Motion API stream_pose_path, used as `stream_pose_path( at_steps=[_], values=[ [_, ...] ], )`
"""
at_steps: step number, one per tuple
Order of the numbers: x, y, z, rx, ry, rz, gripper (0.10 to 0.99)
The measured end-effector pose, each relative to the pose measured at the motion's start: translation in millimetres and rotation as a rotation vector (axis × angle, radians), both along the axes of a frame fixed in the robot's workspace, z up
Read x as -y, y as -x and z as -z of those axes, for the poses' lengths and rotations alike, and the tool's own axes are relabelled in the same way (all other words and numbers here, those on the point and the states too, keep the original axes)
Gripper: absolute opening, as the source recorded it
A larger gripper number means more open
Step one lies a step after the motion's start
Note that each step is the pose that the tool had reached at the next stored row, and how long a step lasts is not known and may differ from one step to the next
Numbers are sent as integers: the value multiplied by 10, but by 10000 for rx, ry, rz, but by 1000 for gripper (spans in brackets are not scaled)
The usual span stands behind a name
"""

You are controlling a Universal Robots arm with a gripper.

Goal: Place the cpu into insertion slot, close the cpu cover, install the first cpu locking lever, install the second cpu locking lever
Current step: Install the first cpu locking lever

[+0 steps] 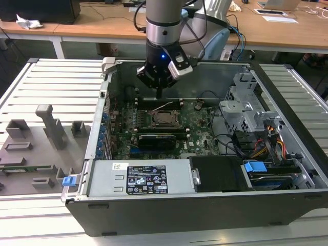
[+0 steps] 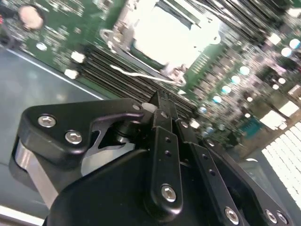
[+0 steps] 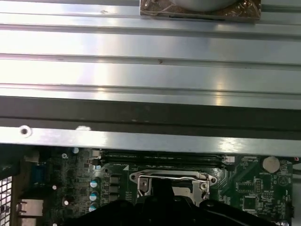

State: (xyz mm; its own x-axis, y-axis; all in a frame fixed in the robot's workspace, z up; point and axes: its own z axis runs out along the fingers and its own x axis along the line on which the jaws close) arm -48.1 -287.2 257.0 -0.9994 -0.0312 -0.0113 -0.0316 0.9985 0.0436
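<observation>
Looking into the open black desktop computer case [image 1: 205,205] in the exterior view, we find the arm's black gripper [image 1: 159,93] hanging low over the green circuit board [image 1: 200,128], just above the long narrow black memory slots [image 1: 159,103]. In the second wrist view the slim black fingers [image 2: 162,106] stand pressed together in a narrow point with nothing between them; the gripper [image 2: 162,96] carries no part.

The small dark square insertion slot with its silver metal rim [image 1: 165,119] sits near the board's middle, just in front of the fingertips. The small flat square cpu with its pale silver-grey metal top [image 2: 171,35] lies seated inside it, glaring bright and smooth in the second wrist view. The thin silver-grey metal cpu cover frame [image 3: 171,178] lies flat around the chip. A thin pale wire lever [image 2: 141,74] runs beside the socket edge; we cannot tell whether it is latched.

The case rests on a ribbed, brushed aluminium table [image 1: 56,82]. Grey moulded plastic fixtures [image 1: 46,128] stand on the exterior view's left.
</observation>
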Motion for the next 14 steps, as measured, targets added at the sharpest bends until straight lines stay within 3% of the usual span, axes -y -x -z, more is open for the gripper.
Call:
stream_pose_path(
  at_steps=[5,9,14],
  values=[
    [0,-17,13,4,-243,-126,106],
    [-1,-37,41,0,-243,-365,106],
    [-1,-66,112,1,-249,-210,106]
  ],
)
